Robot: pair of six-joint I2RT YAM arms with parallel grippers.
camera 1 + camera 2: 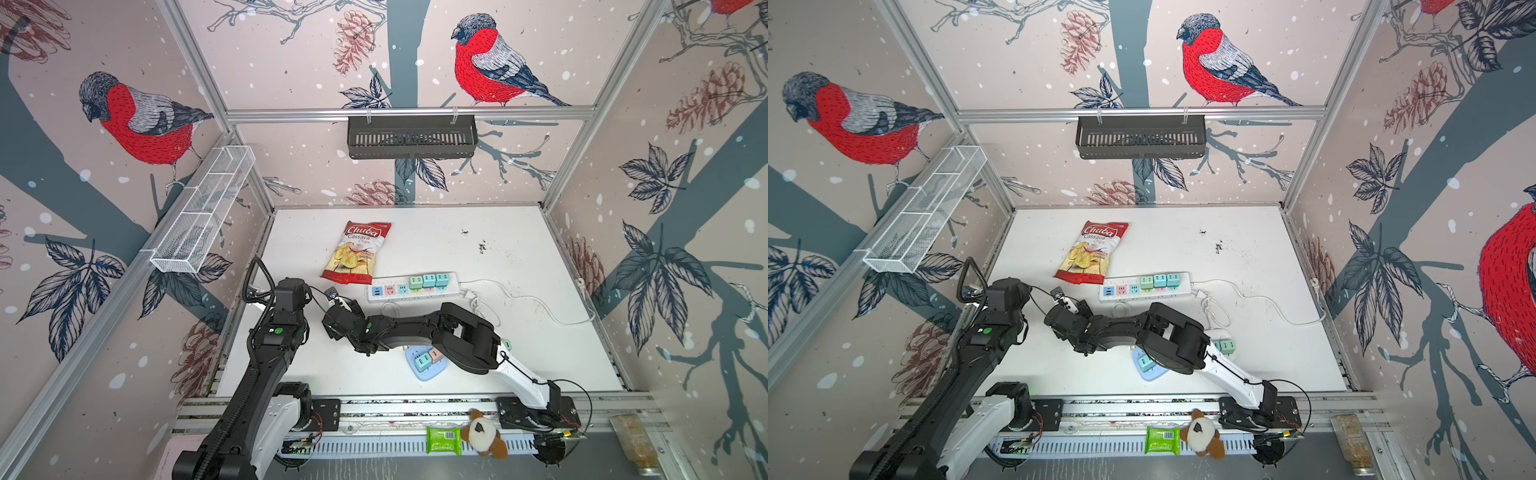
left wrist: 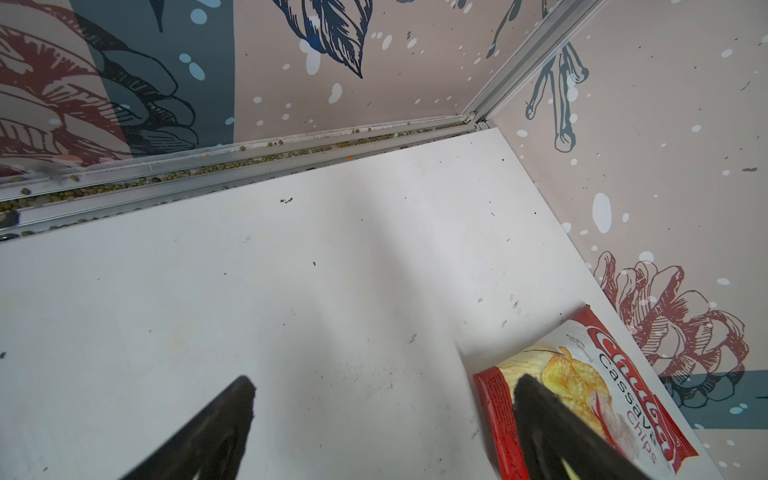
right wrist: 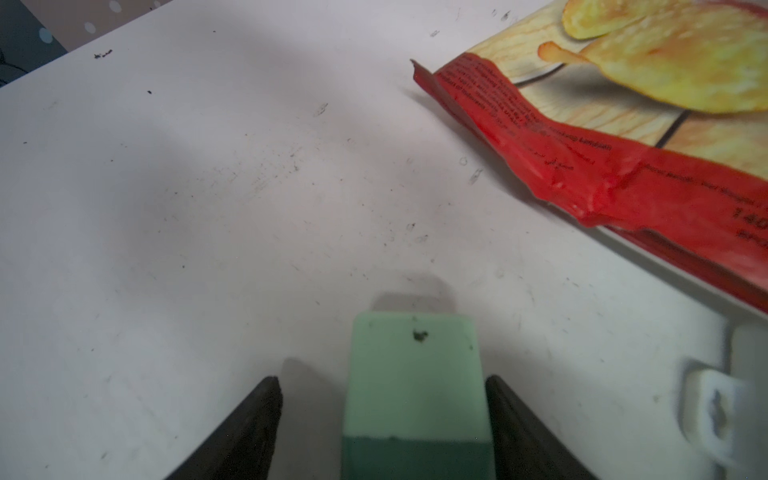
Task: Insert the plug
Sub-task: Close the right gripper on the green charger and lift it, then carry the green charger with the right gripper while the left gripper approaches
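Lying between matte black fingers [image 3: 249, 419], a smooth mint-green blocky plug [image 3: 415, 374].

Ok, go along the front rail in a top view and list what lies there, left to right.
green packet → plush toy → clear bottle lying at the far right

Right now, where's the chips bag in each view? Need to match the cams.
Top views: chips bag lies at the table's back left, just behind the power strip's left end.
Left wrist: bag at lower right, partly behind a finger.
Right wrist: bag's red bottom edge at upper right.
Shared landmark: that red sealed edge.
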